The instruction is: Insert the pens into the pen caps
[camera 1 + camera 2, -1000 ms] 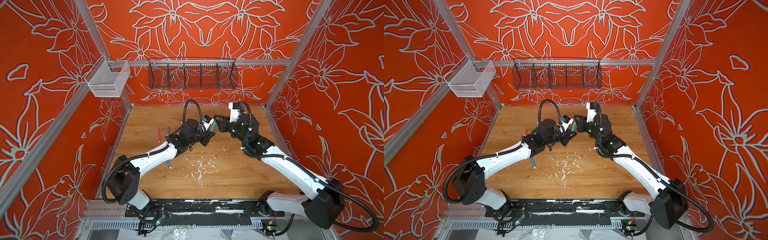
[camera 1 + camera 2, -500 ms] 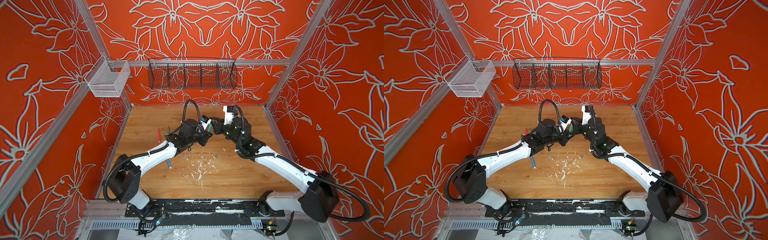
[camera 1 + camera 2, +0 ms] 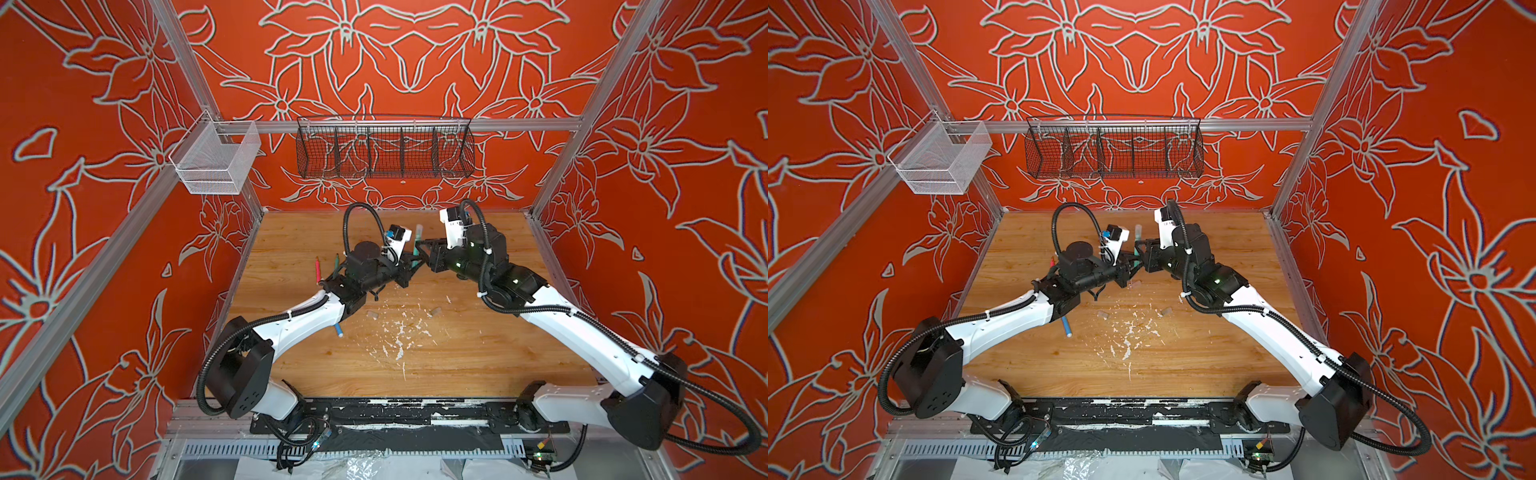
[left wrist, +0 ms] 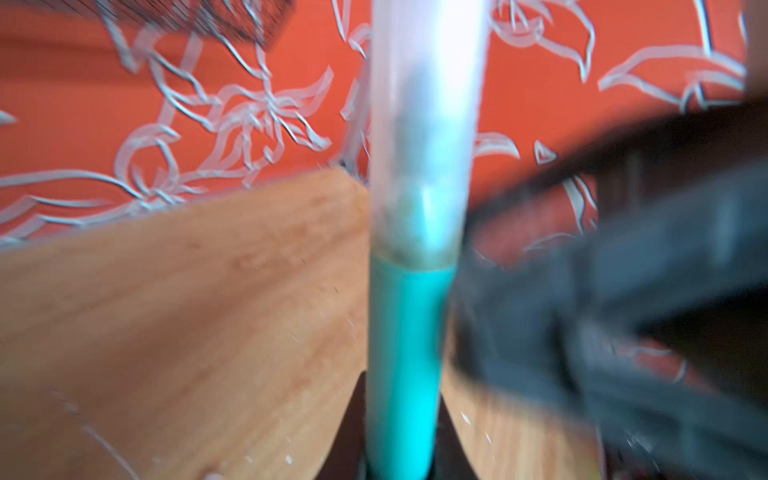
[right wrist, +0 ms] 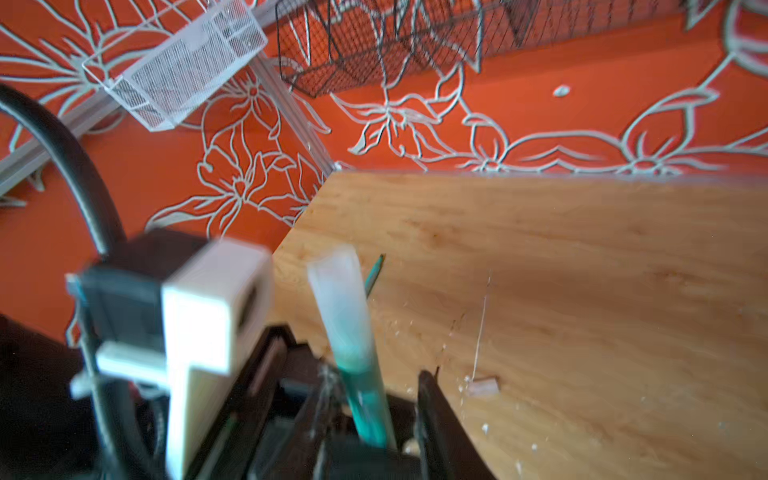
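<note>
Over the back half of the wooden table (image 3: 490,357), near its middle, the left gripper (image 3: 408,272) is clamped on a green pen (image 3: 416,251) held upright, and a translucent pen cap (image 3: 419,230) sits on the pen's tip. The right gripper (image 3: 423,254) stands just beside the pen with its jaws parted, gripping nothing. This capping looks done. The next move calls for laying the pen down and fetching another, perhaps the red pen (image 3: 318,270) near the left edge and a loose cap (image 3: 372,315) mid-table. A second ago the right gripper was clenched, seemingly on that cap, beside the pen's tip. Now its jaws have opened and the cap is left on the pen.
</note>
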